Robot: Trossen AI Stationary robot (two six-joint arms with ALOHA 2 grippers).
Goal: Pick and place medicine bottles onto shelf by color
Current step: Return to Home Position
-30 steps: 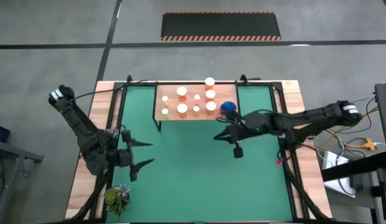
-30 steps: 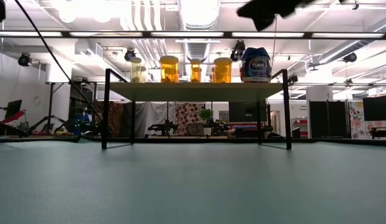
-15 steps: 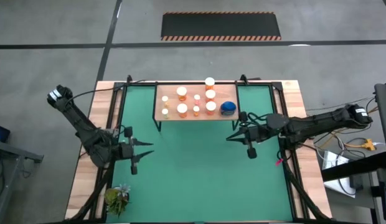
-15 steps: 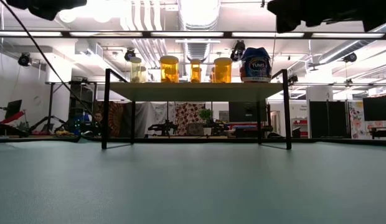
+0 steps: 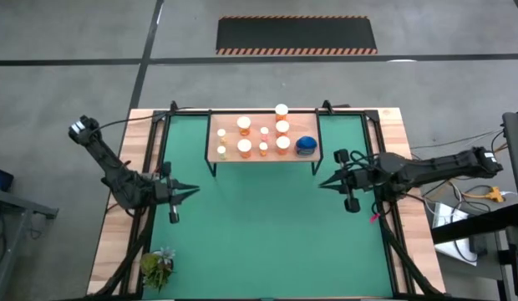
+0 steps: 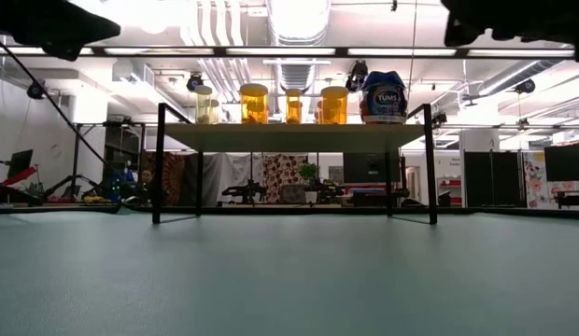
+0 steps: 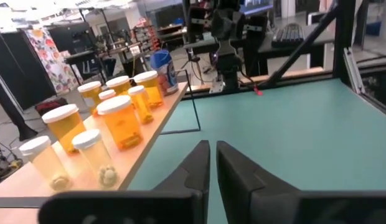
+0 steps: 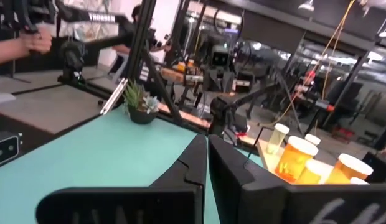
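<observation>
The shelf stands at the far middle of the green mat on thin black legs. Several orange medicine bottles with white caps stand on its board, and one blue bottle stands at its right end. The low view shows the shelf board, the orange bottles and the blue bottle. My left gripper hangs shut over the mat's left part, pointing level at the right. My right gripper hangs shut over the mat's right part, near of the blue bottle. Neither holds anything.
A small green plant stands at the near left corner and shows in the right wrist view as plant. Bare mat spreads between both grippers and the near edge. A person's hand shows in the room beyond the table.
My left gripper has shut on nothing and drawn back a little toward the left and far edges. My right gripper, shut throughout, has pulled away from the blue bottle toward the table's right edge. The bottles have stayed put on the shelf.
</observation>
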